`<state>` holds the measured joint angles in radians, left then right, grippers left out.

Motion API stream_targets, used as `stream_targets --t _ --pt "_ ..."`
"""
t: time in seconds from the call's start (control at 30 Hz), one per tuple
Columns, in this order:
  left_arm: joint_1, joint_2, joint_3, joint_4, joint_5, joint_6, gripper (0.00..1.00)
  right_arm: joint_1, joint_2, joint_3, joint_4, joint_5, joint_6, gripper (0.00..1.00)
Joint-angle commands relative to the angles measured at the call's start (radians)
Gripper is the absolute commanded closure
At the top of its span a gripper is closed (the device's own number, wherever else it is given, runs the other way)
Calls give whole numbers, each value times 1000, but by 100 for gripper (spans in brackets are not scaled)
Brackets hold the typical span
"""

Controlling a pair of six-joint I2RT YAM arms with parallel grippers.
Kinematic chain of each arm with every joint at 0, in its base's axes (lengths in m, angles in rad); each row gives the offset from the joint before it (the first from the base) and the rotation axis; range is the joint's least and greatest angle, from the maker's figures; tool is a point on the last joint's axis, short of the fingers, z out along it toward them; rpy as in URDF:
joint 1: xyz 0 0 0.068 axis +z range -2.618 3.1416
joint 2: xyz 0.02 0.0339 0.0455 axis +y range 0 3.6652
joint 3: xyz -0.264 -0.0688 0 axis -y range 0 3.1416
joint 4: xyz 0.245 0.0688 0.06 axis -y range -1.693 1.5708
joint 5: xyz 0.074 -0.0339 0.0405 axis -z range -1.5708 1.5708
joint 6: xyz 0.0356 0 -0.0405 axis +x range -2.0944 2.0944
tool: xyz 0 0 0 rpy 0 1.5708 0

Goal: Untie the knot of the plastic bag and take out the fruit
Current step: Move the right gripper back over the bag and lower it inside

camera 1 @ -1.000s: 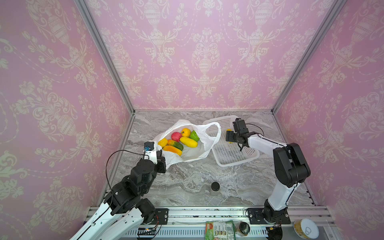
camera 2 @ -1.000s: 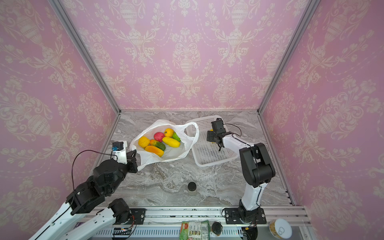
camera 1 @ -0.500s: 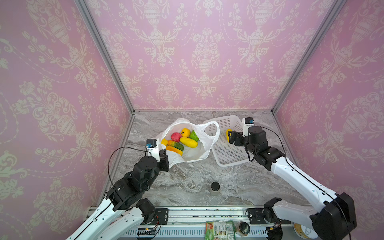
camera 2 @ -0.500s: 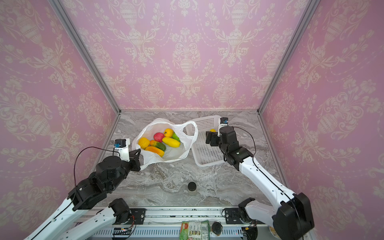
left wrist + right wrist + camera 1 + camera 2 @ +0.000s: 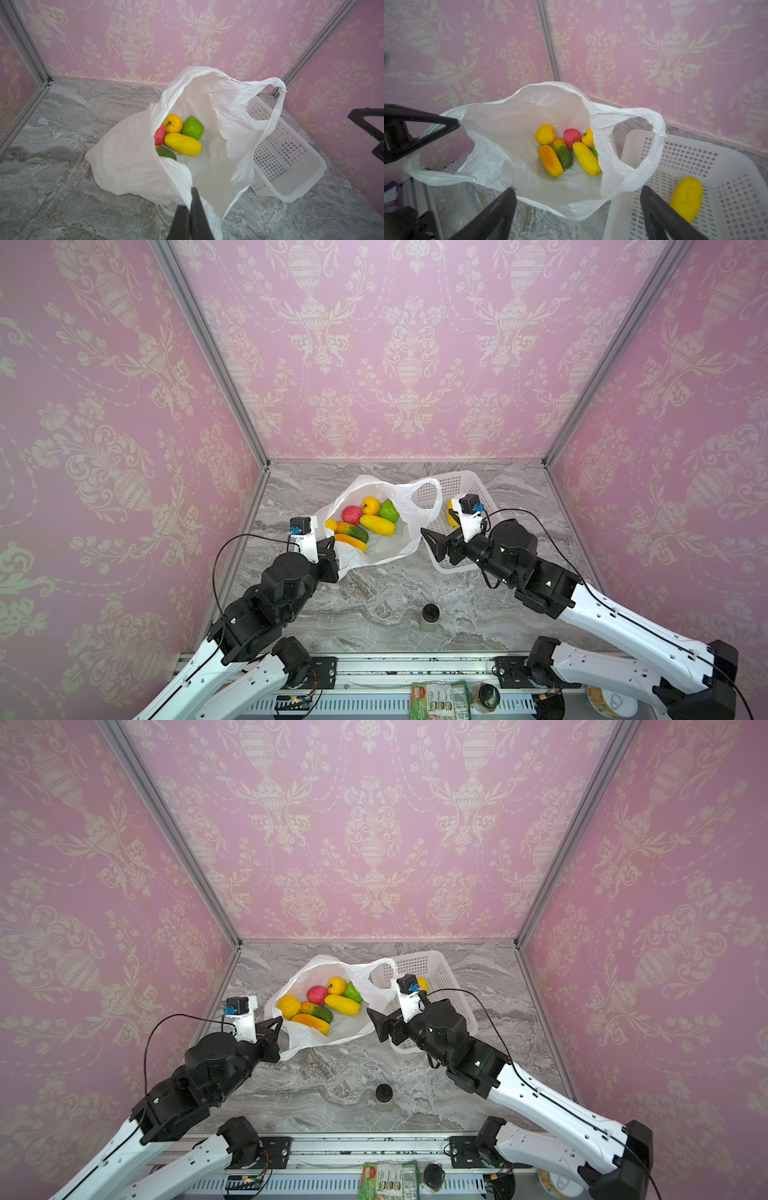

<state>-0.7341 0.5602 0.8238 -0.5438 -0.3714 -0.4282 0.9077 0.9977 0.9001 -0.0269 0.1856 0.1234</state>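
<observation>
Plastic bag lay untied; one yellow fruit sat in the basket, seven lay inside; left gripper pinched the bag's rim, right gripper gaped empty

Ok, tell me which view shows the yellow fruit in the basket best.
The right wrist view: the yellow fruit lies nearly whole in the white basket. Both top views show only a sliver beside the right arm's camera. The left wrist view shows none of it.
</observation>
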Motion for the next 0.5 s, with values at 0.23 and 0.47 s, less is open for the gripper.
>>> stream_targets --t 0.23,0.47 --pt "7 -71 -50 49 46 61 100 252 276 143 27 160 -177 13" --pt "7 -64 -60 60 68 70 100 253 539 265 -8 239 -123 20"
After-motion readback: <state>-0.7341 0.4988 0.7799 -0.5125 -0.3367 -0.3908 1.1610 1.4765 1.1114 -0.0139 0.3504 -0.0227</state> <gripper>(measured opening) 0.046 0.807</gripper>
